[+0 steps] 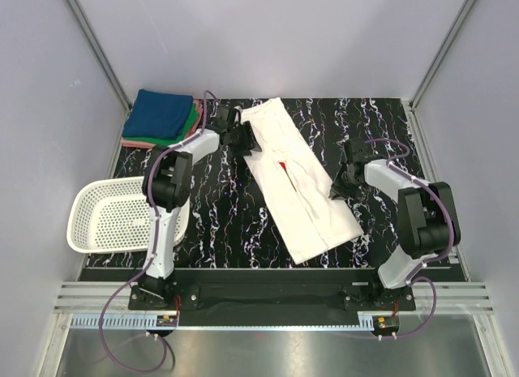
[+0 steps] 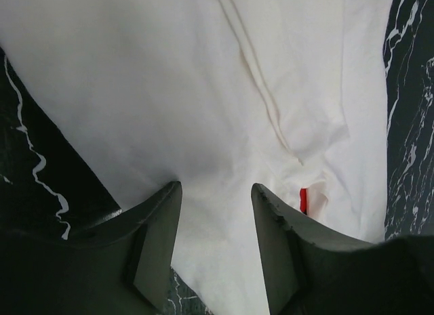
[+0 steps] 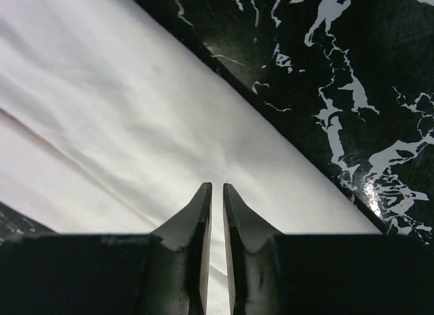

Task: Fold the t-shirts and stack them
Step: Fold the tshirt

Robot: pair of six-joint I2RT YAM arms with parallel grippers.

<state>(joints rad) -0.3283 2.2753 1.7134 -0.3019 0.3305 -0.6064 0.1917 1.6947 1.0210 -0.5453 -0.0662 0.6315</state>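
Left gripper (image 2: pixel 215 187) spread over white t-shirt (image 2: pixel 156 78) | right gripper (image 3: pixel 218 185) nearly together, grip unclear

White t-shirt (image 1: pixel 300 190), folded lengthwise to a long strip, lies flat on a diagonal, far centre to near right. Red print (image 1: pixel 283 161) peeks at mid-fold. Stack of folded tees (image 1: pixel 162 116), blue atop green & pink, at far-left corner.

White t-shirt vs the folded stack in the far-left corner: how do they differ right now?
The white t-shirt lies as one long diagonal strip mid-table; the stack is compact squares, blue on top. The white t-shirt lies alone; the stack holds several shirts. Both rest on the black marbled table.
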